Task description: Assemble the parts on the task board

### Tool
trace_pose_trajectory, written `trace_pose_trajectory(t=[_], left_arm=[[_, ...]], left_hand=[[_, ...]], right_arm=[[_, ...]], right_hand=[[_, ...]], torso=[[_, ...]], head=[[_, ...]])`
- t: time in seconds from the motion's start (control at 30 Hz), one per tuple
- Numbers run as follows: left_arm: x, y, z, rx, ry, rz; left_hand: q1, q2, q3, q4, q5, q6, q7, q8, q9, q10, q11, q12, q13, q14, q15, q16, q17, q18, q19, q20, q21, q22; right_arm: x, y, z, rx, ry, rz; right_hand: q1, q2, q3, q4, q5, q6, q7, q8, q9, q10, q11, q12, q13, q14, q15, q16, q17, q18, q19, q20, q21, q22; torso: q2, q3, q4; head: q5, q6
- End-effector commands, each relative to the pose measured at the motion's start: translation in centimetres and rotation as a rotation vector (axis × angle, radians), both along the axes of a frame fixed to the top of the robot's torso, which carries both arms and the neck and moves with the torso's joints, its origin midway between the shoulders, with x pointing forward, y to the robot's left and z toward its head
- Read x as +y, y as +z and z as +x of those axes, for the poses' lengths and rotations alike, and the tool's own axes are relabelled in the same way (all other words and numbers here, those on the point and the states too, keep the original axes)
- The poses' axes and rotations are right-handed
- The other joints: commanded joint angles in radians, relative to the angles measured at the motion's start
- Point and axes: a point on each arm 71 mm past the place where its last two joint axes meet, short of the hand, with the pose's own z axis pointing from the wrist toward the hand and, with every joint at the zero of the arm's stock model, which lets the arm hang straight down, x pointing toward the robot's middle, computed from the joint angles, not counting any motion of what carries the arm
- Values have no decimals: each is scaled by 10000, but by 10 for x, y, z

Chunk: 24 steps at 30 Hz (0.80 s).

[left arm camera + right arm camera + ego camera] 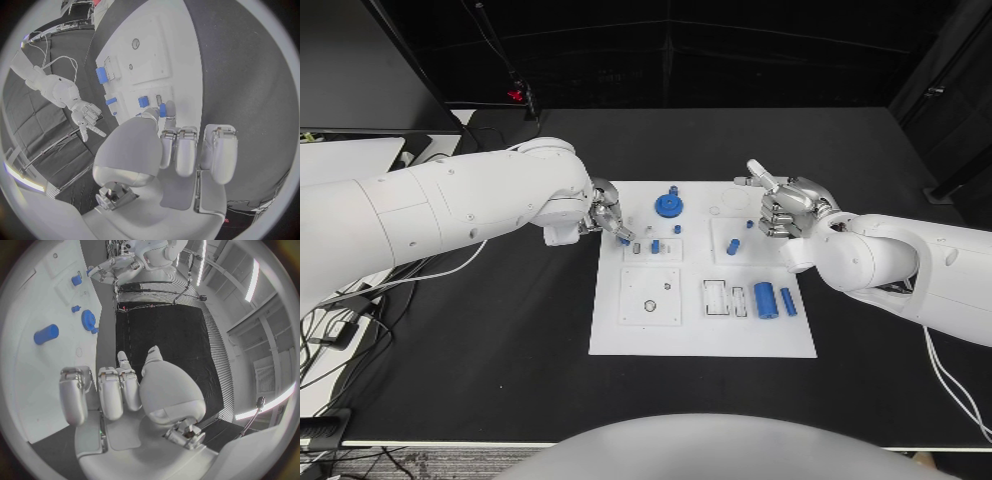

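While my left robot hand [606, 220] pinched a small blue part [162, 110] over the task board [702, 340], my right robot hand [788, 208] hovered curled, holding nothing; fingers partly hid the part.

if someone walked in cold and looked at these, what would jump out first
Most likely the white task board in the middle of the black table, dotted with small blue parts such as the round blue gear at its far edge. Next, the left hand at the board's left edge and the right hand raised over its far right corner.
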Motion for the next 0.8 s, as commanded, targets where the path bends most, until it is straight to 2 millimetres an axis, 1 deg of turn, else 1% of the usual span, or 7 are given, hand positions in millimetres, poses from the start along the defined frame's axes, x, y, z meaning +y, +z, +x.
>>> trace_pose_trajectory(t=[0.03, 0.23, 0.37, 0.47, 0.57, 0.73, 0.8], left_arm=[[-2, 0, 0, -58, 28, 125], [-8, -4, -2, 85, -117, 179], [-11, -6, -2, 163, -214, 206], [-12, -7, -2, 167, -240, 222], [-13, -8, -2, 177, -267, 240], [-15, -9, -3, 165, -334, 276], [-15, -10, -3, 170, -343, 288]], left_hand=[[794, 671, 87, -53, 25, -19, -58, 35, 12, 1089, -23, -52, 2600, 1065, -60, 8, 2635, -27, 915, -42, -65, 2584], [809, 651, 130, -51, 10, -28, -52, 32, 19, 1089, -18, -52, 2600, 1065, -59, 8, 2635, -18, 884, -42, -87, 2572], [810, 642, 137, -49, 3, -33, -49, 30, 20, 1089, -15, -52, 2600, 1065, -59, 8, 2635, -12, 865, -42, -102, 2564], [810, 642, 138, -49, 3, -33, -49, 30, 21, 1089, -15, -52, 2600, 1065, -59, 8, 2635, -12, 864, -42, -103, 2564], [815, 630, 155, -49, -9, -41, -45, 27, 24, 1089, -12, -52, 2600, 1065, -58, 8, 2635, -8, 850, -42, -113, 2559], [815, 619, 170, -46, -16, -56, -40, 21, 26, 1089, -8, -52, 2600, 1065, -57, 8, 2635, 0, 822, -42, -134, 2548], [815, 612, 182, -44, -20, -66, -35, 17, 27, 1089, -5, -52, 2600, 1065, -56, 8, 2635, 4, 809, -42, -144, 2543]], right_arm=[[2, 2, 0, -115, 93, 59], [1, 2, 0, -114, 94, 59], [1, 2, 0, -114, 95, 60], [2, 2, 0, -112, 103, 64], [2, 2, 0, -112, 108, 66], [2, 2, 0, -112, 116, 70], [2, 2, 0, -112, 118, 71]], right_hand=[[1, 98, -53, 22, -47, -2, 43, 41, -13, 1041, 80, 23, 2604, 1059, 64, 24, 2629, -70, 1080, 66, 32, 2634], [1, 98, -53, 22, -47, -2, 43, 41, -13, 1041, 80, 23, 2604, 1059, 64, 24, 2629, -70, 1080, 66, 32, 2634], [3, 94, -61, 18, -44, 5, 41, 47, -12, 1041, 80, 23, 2604, 1059, 66, 24, 2629, -70, 1080, 69, 32, 2634], [3, 94, -61, 18, -44, 5, 41, 47, -12, 1041, 80, 23, 2604, 1059, 66, 24, 2629, -70, 1080, 69, 32, 2634], [3, 94, -61, 18, -44, 5, 41, 47, -12, 1041, 80, 23, 2604, 1059, 66, 24, 2629, -70, 1080, 69, 32, 2634], [3, 94, -61, 18, -44, 5, 41, 47, -12, 1041, 80, 23, 2604, 1059, 66, 24, 2629, -70, 1080, 69, 32, 2634], [3, 94, -61, 18, -44, 5, 41, 47, -12, 1041, 80, 23, 2604, 1059, 66, 24, 2629, -70, 1080, 69, 32, 2634]], torso=[[2, -2, 4], [3, -2, 9], [5, 1, 12], [3, -1, 0], [1, 5, 4], [5, -1, 4], [-2, -3, 2]], head=[[-12, -18], [-5, -29], [-6, -62], [8, -62], [4, -76], [1, -70], [-11, -87]])
